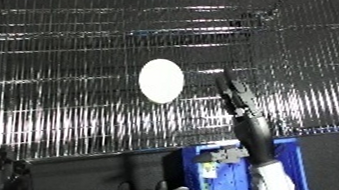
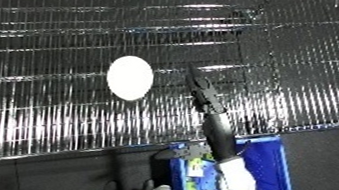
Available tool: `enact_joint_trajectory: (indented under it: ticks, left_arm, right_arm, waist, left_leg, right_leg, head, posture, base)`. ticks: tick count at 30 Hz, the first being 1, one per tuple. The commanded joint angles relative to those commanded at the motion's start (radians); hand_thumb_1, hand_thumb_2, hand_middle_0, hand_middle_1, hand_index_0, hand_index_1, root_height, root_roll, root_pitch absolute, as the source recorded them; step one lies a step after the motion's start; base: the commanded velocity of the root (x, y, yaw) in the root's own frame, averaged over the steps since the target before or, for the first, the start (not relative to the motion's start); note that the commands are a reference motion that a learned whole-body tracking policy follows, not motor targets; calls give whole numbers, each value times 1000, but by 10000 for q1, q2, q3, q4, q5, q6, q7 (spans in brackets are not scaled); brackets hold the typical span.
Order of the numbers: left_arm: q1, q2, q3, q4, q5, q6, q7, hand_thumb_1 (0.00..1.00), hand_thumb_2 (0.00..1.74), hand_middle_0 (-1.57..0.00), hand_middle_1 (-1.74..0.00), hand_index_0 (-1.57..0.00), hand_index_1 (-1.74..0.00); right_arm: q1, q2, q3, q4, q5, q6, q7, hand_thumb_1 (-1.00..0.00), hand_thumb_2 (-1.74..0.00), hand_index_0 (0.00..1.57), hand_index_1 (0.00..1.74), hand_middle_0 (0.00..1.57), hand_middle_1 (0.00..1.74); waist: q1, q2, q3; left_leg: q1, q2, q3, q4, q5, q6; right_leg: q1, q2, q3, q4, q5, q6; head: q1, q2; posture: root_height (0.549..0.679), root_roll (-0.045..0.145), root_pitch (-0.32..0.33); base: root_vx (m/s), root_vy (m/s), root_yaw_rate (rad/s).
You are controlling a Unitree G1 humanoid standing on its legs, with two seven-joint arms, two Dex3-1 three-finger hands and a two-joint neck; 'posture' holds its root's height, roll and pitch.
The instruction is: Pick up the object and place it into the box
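Disc (image 1: 161,80), white and oval, lying flat on the wire rack (image 1: 53,61), out in the open near the middle of both views, touching nothing but the wires. Hard to name beyond that; possibly a plate or a lid, no marking showing.

Right hand (image 1: 235,95) reaching up from the lower edge, black and narrow, seen edge-on, ending just beside the disc's right rim but apart from it. Fingers lying close together and pointing up the rack, apparently straight and gripping nothing, though the dark hand blurring into the shining wires is leaving that short of certain. White forearm (image 2: 239,187) running out of the bottom edge, crossing over the bin (image 1: 295,160).

Bin standing at the lower right, blue, cut off by the bottom edge and partly hidden by the forearm. Inside, a jumble of white, yellow and green things (image 2: 196,176), too blurred to name.

Left hand showing in neither view.

Rack filling most of each view, bright wires glaring in bands, tilted across the frame. Below its near edge, a dark floor or table (image 1: 69,174), with a few dim upright shapes (image 1: 2,172) along the bottom left, not clear enough to identify.
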State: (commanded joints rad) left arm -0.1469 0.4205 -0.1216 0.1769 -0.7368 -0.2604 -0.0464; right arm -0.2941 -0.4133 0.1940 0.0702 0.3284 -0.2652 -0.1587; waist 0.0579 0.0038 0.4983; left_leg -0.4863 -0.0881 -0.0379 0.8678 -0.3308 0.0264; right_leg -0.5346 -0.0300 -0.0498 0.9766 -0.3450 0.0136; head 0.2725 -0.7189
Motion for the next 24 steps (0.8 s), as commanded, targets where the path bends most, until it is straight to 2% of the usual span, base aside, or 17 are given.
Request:
enact_joint_trajectory:
  ticks: [7,13,18,24]
  left_arm:
    - [-26,22,-110,-61,30,-9,-25,1000,1740,-1570,-1740,-1570,-1740]
    - [-141,71,-218,-174,-4,15,14,1000,1740,-1570,-1740,-1570,-1740]
    - [-274,92,-343,-153,-21,25,51,1000,1740,-1570,-1740,-1570,-1740]
    - [-422,130,-518,-159,-98,12,132,1000,1740,-1570,-1740,-1570,-1740]
  right_arm:
    - [-447,29,63,406,39,66,-129,0,0,0,0,0,0]
    - [-855,-27,84,799,140,110,-206,0,0,0,0,0,0]
    - [-1237,-112,126,1323,292,41,-309,0,0,0,0,0,0]
    - [-1784,-199,209,1921,504,90,-370,0,0,0,0,0,0]
  waist:
    - [89,89,108]
    - [130,175,208]
    - [173,231,217]
    - [230,310,217]
  left_leg:
    - [-158,-85,21,246,-87,63]
    - [-327,-138,57,430,-158,112]
    - [-457,-165,63,503,-199,152]
    - [-715,-176,59,651,-234,167]
  right_leg:
    - [-267,-3,13,278,-12,-26]
    - [-518,9,39,469,-4,-39]
    - [-712,20,43,571,7,-45]
    - [-984,13,30,689,29,-45]
  head:
    - [302,44]
    - [563,191]
    - [738,305]
    - [971,431]
  posture:
    - [604,52,-47]
    - [600,51,-44]
    - [599,49,-39]
    - [596,47,-28]
  base:
    - [33,33,72]
    - [8,32,39]
    - [2,23,26]
    - [-4,14,21]
